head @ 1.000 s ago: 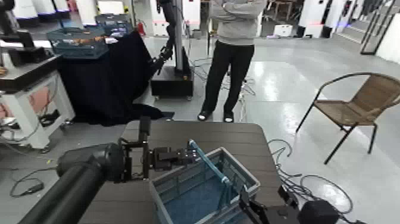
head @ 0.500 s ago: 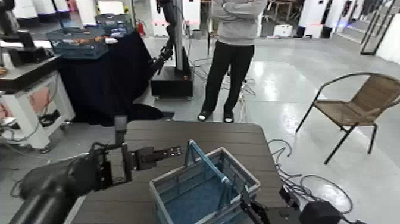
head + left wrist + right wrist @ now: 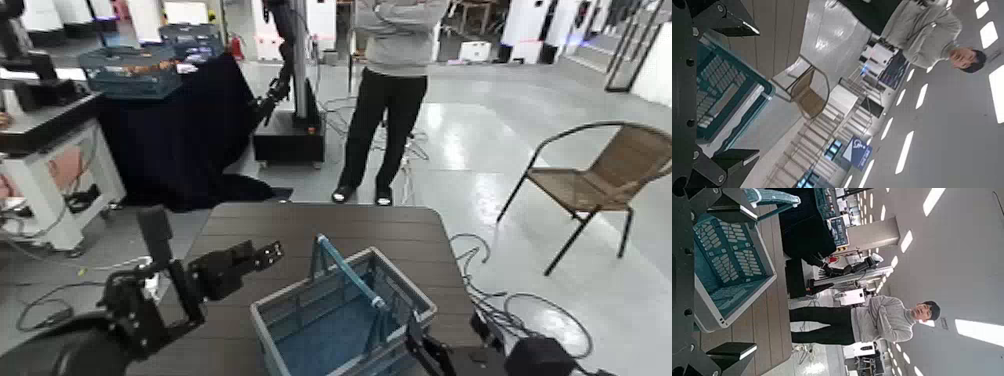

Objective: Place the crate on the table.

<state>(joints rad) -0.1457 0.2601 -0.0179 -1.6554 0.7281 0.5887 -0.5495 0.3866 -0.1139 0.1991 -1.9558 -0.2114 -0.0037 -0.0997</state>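
Left hand (image 3: 262,249) drawn back off crate (image 3: 340,315), spread, raised over table (image 3: 300,225), right hand (image 3: 415,345) spread beside crate

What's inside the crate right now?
The crate on the table shows only its blue lattice floor, with nothing visible in it. Its near end runs out of the head view, and a raised teal handle crosses part of the inside, so that area can't be confirmed.
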